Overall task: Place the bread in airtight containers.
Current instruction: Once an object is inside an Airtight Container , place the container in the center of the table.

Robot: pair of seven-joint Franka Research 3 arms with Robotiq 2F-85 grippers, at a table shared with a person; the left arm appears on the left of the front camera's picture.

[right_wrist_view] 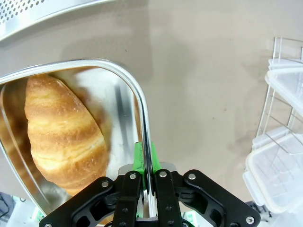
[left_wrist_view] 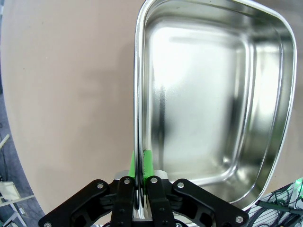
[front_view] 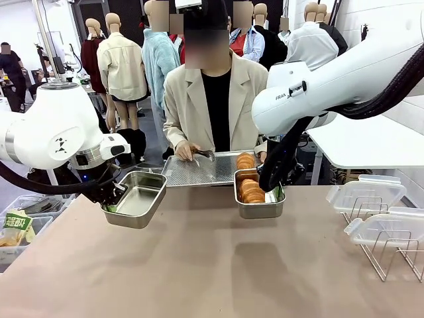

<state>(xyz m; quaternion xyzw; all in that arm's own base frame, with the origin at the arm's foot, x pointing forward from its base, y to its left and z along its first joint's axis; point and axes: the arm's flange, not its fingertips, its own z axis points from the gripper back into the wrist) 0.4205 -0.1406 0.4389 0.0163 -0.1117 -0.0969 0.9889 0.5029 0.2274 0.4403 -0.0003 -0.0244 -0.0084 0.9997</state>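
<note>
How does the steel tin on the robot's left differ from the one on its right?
The left tin is empty; the right tin holds bread. The left tin is at the table's left side, by the left end of the perforated tray; the right tin is in front of the tray's right end. Both are shiny, rectangular, round-cornered and lidless. The left gripper clamps one rim, the right gripper the other.

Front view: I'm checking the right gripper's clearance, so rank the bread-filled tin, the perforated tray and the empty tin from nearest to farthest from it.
1. The bread-filled tin: the right gripper is shut on its right rim.
2. The perforated tray: just behind that tin, toward the person.
3. The empty tin: far to the left, held by the left gripper.
</note>
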